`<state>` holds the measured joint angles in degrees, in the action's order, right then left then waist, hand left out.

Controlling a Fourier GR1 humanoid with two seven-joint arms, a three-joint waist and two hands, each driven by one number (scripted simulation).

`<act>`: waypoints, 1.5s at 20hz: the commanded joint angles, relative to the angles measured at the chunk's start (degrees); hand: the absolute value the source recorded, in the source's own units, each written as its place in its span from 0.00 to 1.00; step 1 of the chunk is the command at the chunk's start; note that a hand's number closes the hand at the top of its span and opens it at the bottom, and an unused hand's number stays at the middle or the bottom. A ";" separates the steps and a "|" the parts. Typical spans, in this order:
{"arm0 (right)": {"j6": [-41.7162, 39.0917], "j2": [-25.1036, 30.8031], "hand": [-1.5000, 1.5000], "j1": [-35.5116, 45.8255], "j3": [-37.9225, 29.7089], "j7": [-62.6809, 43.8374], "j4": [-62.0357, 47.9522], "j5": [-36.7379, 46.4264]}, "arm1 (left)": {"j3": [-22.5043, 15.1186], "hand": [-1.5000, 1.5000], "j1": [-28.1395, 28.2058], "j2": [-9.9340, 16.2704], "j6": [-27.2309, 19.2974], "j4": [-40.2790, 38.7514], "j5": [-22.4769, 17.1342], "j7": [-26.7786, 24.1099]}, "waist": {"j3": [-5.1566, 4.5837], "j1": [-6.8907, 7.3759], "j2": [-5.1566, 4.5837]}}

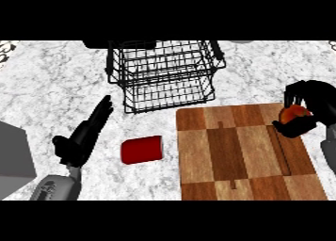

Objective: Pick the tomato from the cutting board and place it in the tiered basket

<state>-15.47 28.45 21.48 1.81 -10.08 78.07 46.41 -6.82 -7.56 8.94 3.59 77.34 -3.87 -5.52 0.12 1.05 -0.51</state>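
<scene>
While my right hand (310,109) curls its fingers (295,128) round the one tomato (294,113), it sits over the cutting board's (233,150) far right corner.
My left hand (84,139) rests on the table (52,89), fingers straight and released; one red block (142,149) lies just right of them, one tiered basket (164,75) beyond.

We see even, fairly bright light across the pale marble tabletop (52,84), with no glare and hardly any cast shadows; the wire basket (163,75) throws none that we can make out, and the black robot hands read as flat dark shapes
</scene>
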 commanded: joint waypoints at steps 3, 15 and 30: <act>-6.06 0.15 1.00 7.87 -10.84 12.17 -6.42 -16.61 | 0.06 0.50 -1.73 -0.58 -0.65 0.56 0.10 2.32 | -0.01 -0.30 0.30; -13.91 -2.69 1.00 30.38 -13.13 -2.95 -2.61 -25.09 | 1.48 0.50 -1.95 -0.38 0.30 0.24 0.23 2.94 | -0.17 -0.79 0.67; -4.66 -14.98 1.00 56.75 -9.27 -12.74 -28.25 -20.75 | 0.92 0.50 1.45 -0.75 1.47 0.34 2.01 0.11 | -0.17 0.39 0.23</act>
<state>-21.05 14.95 73.82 -7.92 -23.31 56.45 24.88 -5.83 -7.41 8.04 4.72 77.71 -2.38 -4.65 -0.08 1.47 -0.25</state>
